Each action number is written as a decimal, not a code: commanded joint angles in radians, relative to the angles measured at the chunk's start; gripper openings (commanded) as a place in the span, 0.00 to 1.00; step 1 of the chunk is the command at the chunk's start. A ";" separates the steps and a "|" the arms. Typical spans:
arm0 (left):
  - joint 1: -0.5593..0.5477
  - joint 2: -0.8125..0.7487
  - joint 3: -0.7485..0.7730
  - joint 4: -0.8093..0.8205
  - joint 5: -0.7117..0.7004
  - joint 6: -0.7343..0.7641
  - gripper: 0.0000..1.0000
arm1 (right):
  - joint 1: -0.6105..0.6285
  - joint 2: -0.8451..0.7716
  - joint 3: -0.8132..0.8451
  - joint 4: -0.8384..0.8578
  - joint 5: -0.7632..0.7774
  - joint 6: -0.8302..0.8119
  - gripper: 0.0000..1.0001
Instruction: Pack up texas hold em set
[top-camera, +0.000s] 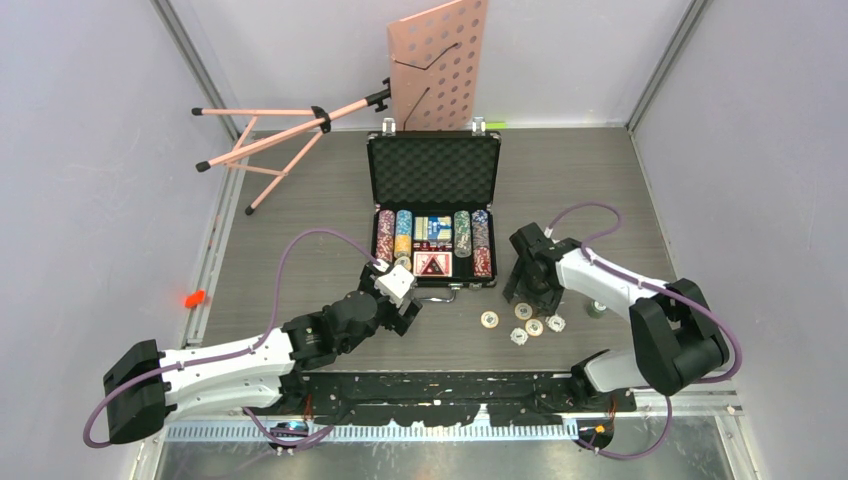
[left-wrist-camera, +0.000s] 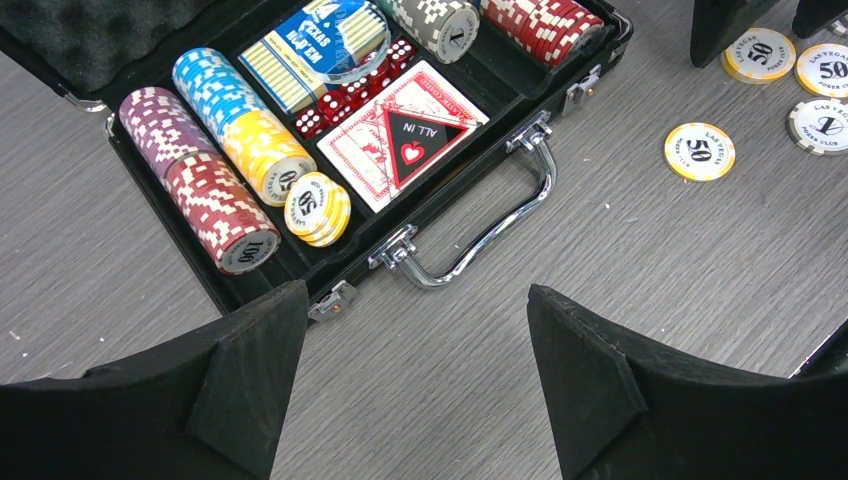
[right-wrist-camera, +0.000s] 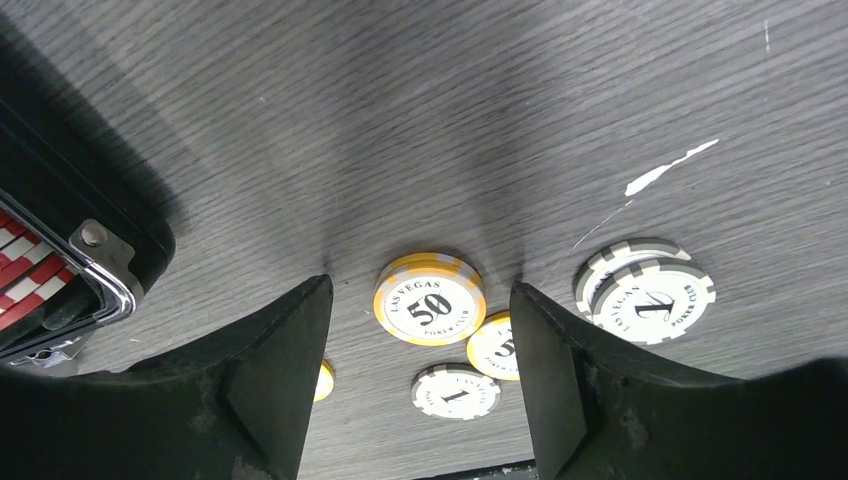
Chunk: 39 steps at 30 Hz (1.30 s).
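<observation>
**Foreground, wrist views.** The dark fingers of each gripper frame the scene.

**Left gripper** (left-wrist-camera: 418, 296): the jaws are spread wide and hold nothing. It is poised over the bare bench (left-wrist-camera: 640, 270), just in front of the chrome handle (left-wrist-camera: 492, 222) of the briefcase (top-camera: 433, 170). Neither finger touches the case.

**Right gripper** (right-wrist-camera: 420, 290): the jaws are parted and straddle a yellow 50 chip (right-wrist-camera: 430, 298) lying flat on the bench. There is a gap on either side of the chip, so nothing is gripped. Just beside it lie a second yellow chip (right-wrist-camera: 495, 345) and a white 1 chip (right-wrist-camera: 455, 390). Two stacked grey-edged 1 chips (right-wrist-camera: 650, 300) lie beyond one finger.

**Overhead view.**
- **Briefcase:** it stands open at the middle of the bench, its foam-lined lid raised toward the far edge and its handle toward the near edge.
- **Loose chips** (top-camera: 523, 322): they cluster off the case's near right corner, between the case and the near edge, beneath the right gripper.
- **Tray contents:**
  - rows of chips on edge, in purple (left-wrist-camera: 160, 120), red (left-wrist-camera: 215, 210), blue (left-wrist-camera: 210, 85) and yellow (left-wrist-camera: 262, 148)
  - a short stack of 50 chips (left-wrist-camera: 318, 205) at the near end of the yellow row
  - a blue card deck (left-wrist-camera: 320, 40) and a red card deck (left-wrist-camera: 400, 140)
  - small red dice (left-wrist-camera: 350, 95) between the two decks
- **Pink music stand** (top-camera: 270, 135): it lies tipped over along the far edge, its legs toward the far left corner.
</observation>
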 joint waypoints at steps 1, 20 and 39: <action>0.003 -0.008 0.007 0.039 -0.007 0.011 0.83 | 0.008 0.007 -0.015 0.041 0.012 -0.011 0.70; 0.002 -0.011 0.007 0.036 -0.008 0.008 0.83 | 0.048 0.032 -0.021 0.022 -0.010 0.002 0.31; 0.003 -0.022 0.005 0.035 -0.006 0.008 0.83 | 0.048 -0.139 0.027 -0.183 0.047 0.024 0.30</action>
